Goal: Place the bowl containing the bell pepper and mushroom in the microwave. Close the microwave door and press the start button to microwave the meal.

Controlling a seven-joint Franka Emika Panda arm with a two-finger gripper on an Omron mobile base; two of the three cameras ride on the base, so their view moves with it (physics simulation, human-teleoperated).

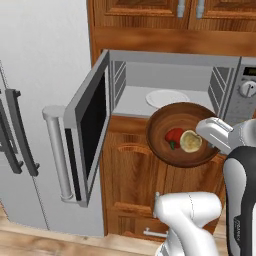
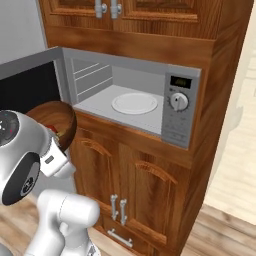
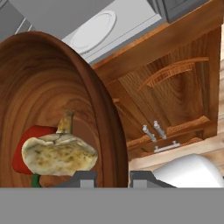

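Cabinets: wood, microwave (image 2: pixel 150 95) built in, fridge (image 1: pixel 35 115) left.
Door (image 1: pixel 90 132): swung wide; plate (image 2: pixel 134 103) inside.
Bowl (image 1: pixel 172 122): held in air before the opening, tilted.
Contents: pepper (image 1: pixel 174 136) touching mushroom (image 1: pixel 190 141).
Gripper (image 3: pixel 112 178): fingers pinching bowl rim, apparently; tips barely visible.

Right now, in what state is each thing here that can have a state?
microwave door: swung wide open.
microwave: cavity holds just its white turntable plate.
bowl: held tilted in front of the microwave, not yet inside.
bell pepper: in the bowl.
mushroom: in the bowl, beside the pepper.
tool: shut on the bowl's rim.
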